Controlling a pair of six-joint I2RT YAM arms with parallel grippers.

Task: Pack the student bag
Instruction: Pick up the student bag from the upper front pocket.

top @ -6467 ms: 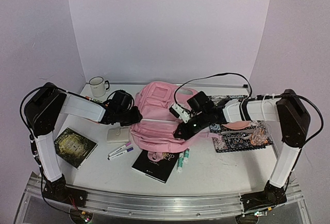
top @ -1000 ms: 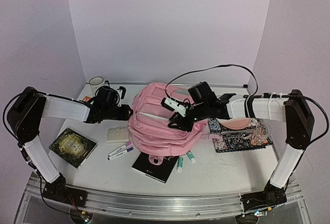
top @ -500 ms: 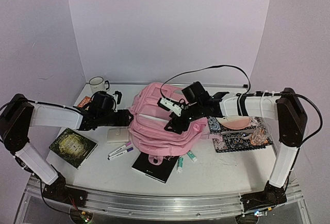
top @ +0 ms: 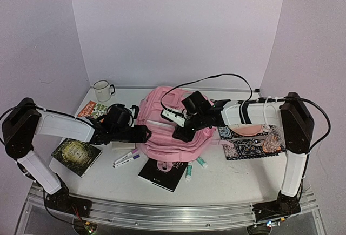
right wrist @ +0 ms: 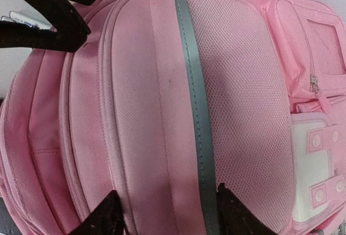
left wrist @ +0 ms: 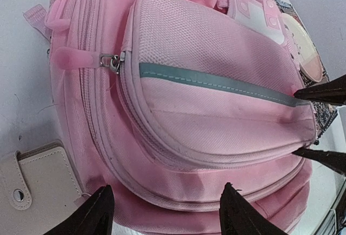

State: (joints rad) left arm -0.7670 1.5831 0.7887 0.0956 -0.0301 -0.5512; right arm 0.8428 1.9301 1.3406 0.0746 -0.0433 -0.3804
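Large soft pink fabric backpack (top: pixel 165 146) lies zipped at bench centre, packing seemingly unstarted, purple-capped markers (top: pixel 125 158) and black notebook (top: pixel 162 174) outside; left hand (left wrist: pixel 167 213) and right hand (right wrist: pixel 168 213) hover spread, empty.

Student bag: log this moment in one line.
student bag: front up | left claw: open, at its side | right claw: open, over its front

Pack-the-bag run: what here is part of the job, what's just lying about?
Job: pink backpack, left tool, right tool, both spread open over it.
Lying about, not held: mug, markers, black notebook, dark book, beige wallet, patterned pouch. Some may get packed later.
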